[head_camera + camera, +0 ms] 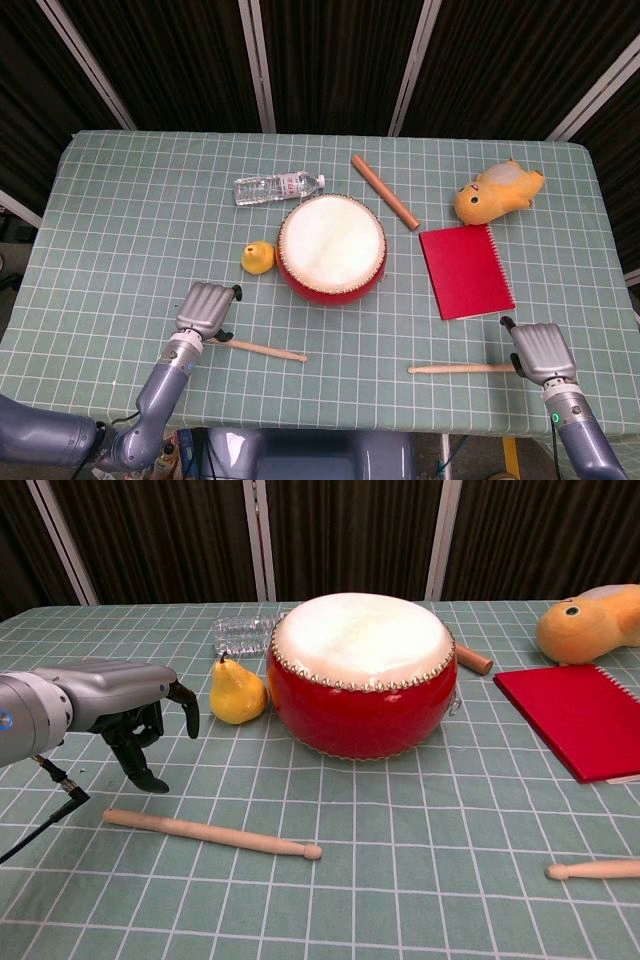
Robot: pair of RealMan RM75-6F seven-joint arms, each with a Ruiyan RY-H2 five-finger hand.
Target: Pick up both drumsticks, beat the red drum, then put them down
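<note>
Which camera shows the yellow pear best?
The chest view: it shows the pear from the side, stem and shape clear, beside the red drum. The head view shows only its top, a small yellow blob by the drum.

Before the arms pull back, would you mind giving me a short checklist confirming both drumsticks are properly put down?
1. Left drumstick lies flat on the table: ok.
2. Left hand is open and clear of it: ok.
3. Right drumstick lies on the table: ok.
4. Right hand has let go of it: ok.
5. Both sticks lie apart from the red drum: ok.
</note>
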